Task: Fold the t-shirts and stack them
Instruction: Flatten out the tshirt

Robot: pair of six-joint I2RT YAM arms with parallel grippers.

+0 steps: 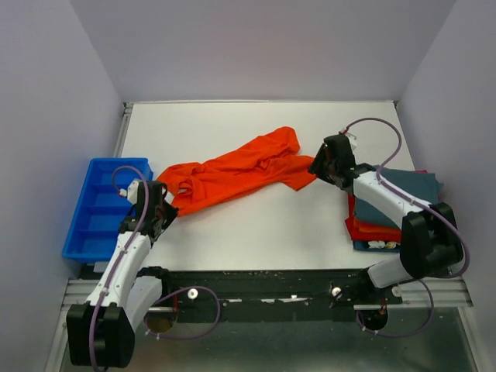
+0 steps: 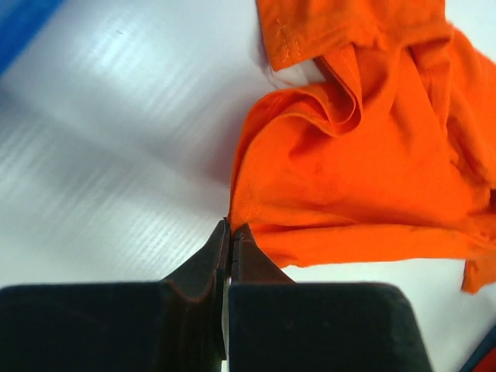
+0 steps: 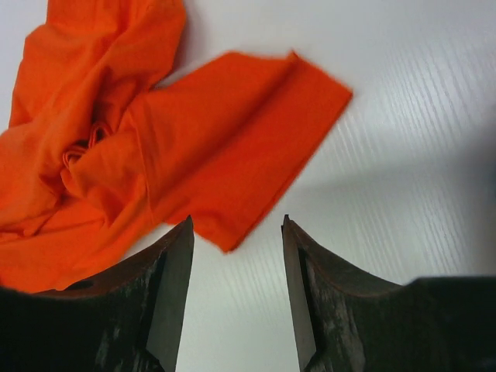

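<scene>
Saw from above a crumpled orange shirt (image 1: 232,174) across the table (image 1: 256,232), bin (image 1: 97,209) left, folded stack (image 1: 411,187) right, half under an arm. Left wrist: found left jaws pinching its hem. Right wrist: found right jaws spread over its other end.

White table (image 1: 256,232), crumpled orange t-shirt (image 1: 232,174) mid-table, folded stack (image 1: 415,190) right, blue bin (image 1: 97,209) left.

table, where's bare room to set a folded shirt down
Two free patches: the far strip of table between the back wall and the orange shirt, and the near middle between shirt and front edge. Crowded at left by the bin, at right by the stack.
</scene>
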